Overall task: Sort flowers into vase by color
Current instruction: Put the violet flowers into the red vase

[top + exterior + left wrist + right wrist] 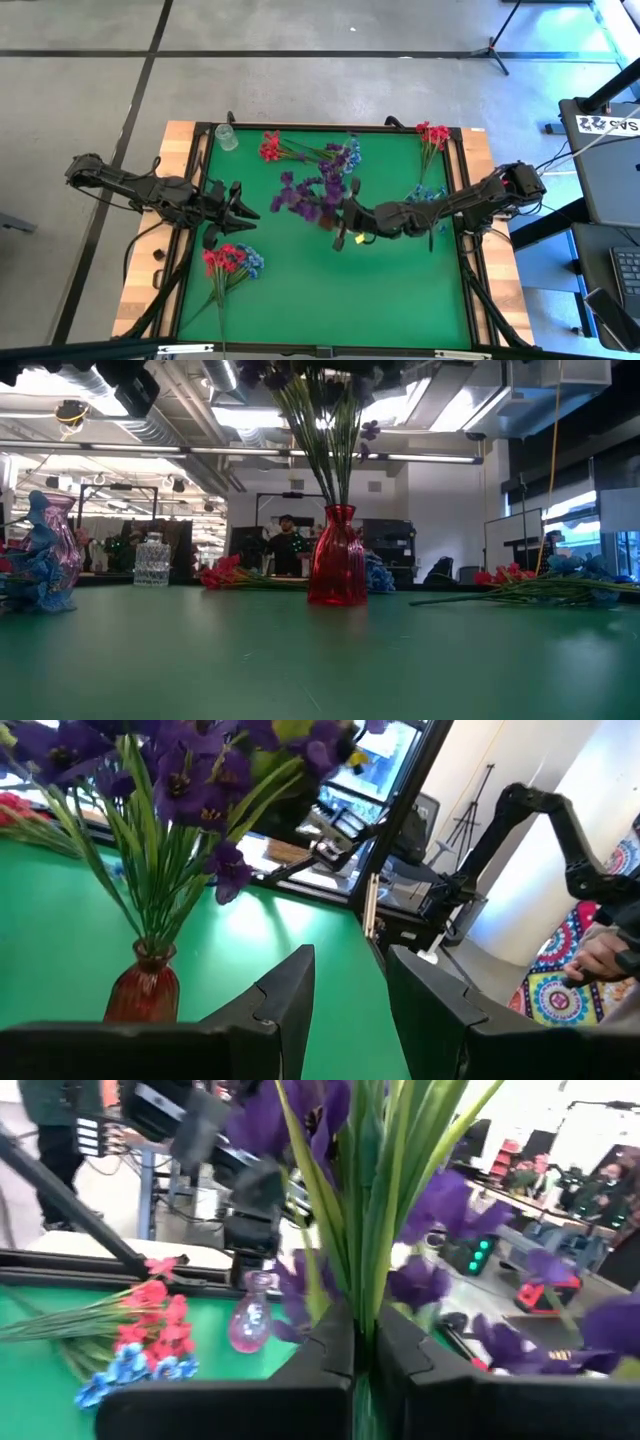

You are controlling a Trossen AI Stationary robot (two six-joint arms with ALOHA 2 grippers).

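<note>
My right pincer [365,1350] is clenched on the green stems of the purple flowers [318,190], which stand in the red vase [337,558] at mid-desk. The sprigs look light and limp; the bunched stems low down seem the soundest hold, since blossoms would crush or slip. My left pincer [350,1010] hangs released beside the pink vase [249,1318], which looks empty. The clear vase [227,138] looks empty too. Red and blue flowers [230,262] lie loose on the desk [330,290].

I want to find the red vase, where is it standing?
The red vase stands mid-table in the low view, holding purple flowers, with the right tool shut on their stems.
</note>
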